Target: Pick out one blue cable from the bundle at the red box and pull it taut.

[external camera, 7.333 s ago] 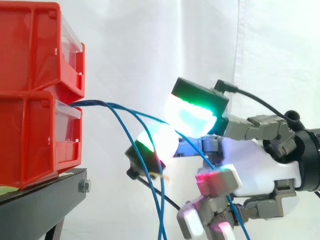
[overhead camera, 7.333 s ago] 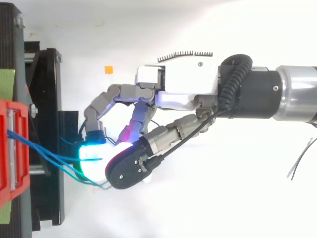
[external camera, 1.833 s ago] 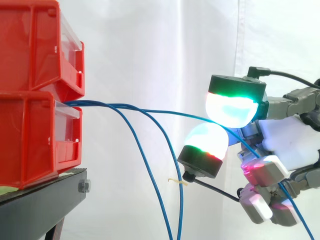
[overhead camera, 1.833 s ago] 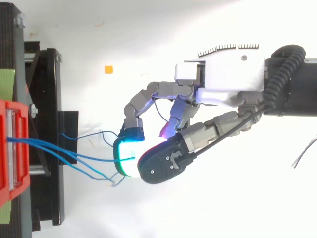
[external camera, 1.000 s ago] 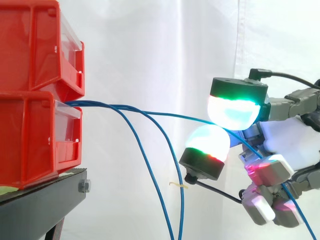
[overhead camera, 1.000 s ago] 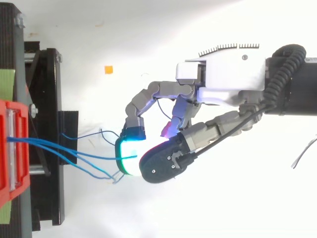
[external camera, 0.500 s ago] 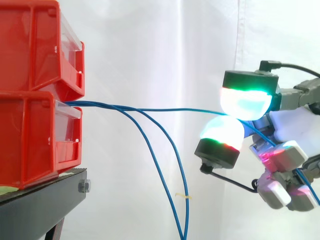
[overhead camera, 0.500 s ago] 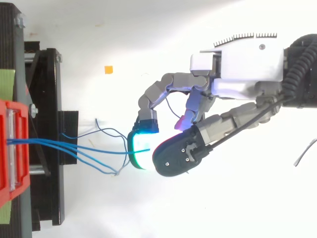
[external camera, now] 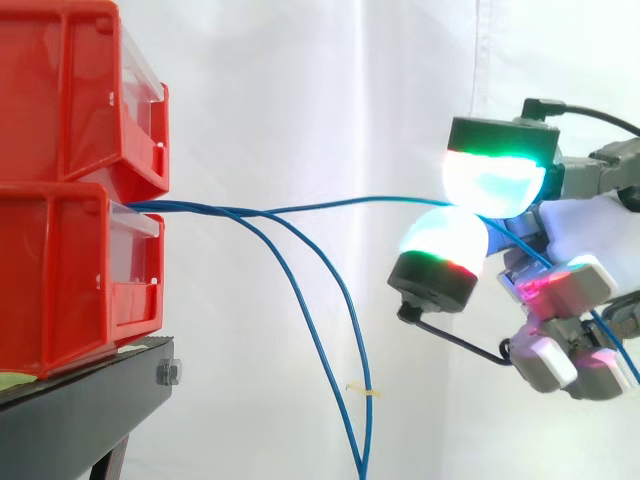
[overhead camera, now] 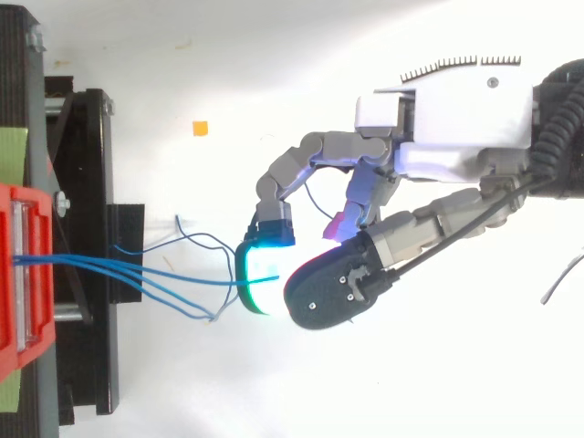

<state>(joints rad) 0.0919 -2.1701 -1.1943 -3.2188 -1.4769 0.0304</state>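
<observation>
Two red bins (external camera: 70, 190) are stacked at the left on a black stand (external camera: 90, 400). A bundle of blue cables (external camera: 200, 209) leaves the lower bin's front. One blue cable (external camera: 340, 204) runs almost level to the right and ends between two glowing green-white fingertips (external camera: 495, 180) of my hand (overhead camera: 438, 137), which pinch it. Past the pinch the cable slants down in front of the palm. Two other blue cables (external camera: 320, 340) droop down off the bottom edge. In the top view the cables (overhead camera: 155, 278) fan out from the bin (overhead camera: 18, 274) toward the lit pad (overhead camera: 260, 287).
A white curtain hangs behind everything. A small orange square (overhead camera: 200, 128) lies on the white floor in the top view. A thin pale tie (external camera: 362, 390) wraps the hanging cables low down. The stand's black frame (overhead camera: 87, 255) juts out beside the bins.
My hand has drawn away from the bins to the right, carrying the pinched cable with it; that cable has gone from a sagging arc to a nearly straight line.
</observation>
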